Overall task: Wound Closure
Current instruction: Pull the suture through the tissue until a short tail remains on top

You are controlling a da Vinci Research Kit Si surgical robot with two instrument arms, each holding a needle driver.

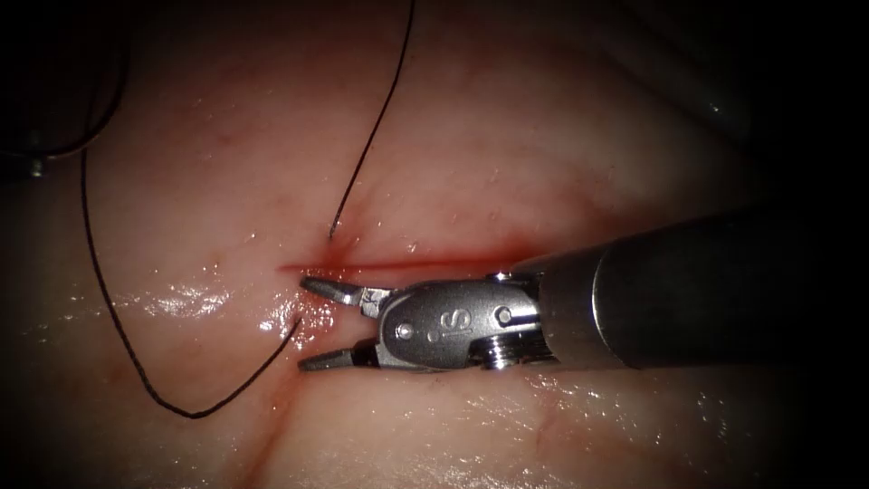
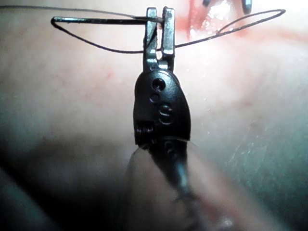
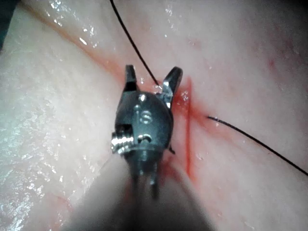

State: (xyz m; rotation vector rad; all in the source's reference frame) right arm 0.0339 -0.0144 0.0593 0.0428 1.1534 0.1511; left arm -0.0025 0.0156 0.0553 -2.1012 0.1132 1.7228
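My left tool [image 2: 160, 14] is shut on the needle [image 2: 96, 20], gripping it near the end opposite the one the thread leaves from. The needle is held clear of the tissue. My right tool [image 1: 312, 324] comes in from the right and lies just below the red cut [image 1: 398, 266]. Its jaws are open and hold nothing. The dark thread [image 1: 362, 145] enters the tissue just above the cut's left end. It comes out below the cut between the open jaws, then loops away left [image 1: 181, 412]. In the right wrist view the thread [image 3: 139, 57] runs between the right tool [image 3: 153, 77] jaws.
Wet, glistening tissue [image 1: 543, 136] surrounds the cut, with red fluid [image 1: 308, 312] smeared around the thread's two passage points. The right tool's thick shaft [image 1: 706, 290] covers the cut's right part. Slack thread [image 2: 120, 50] loops near the left tool.
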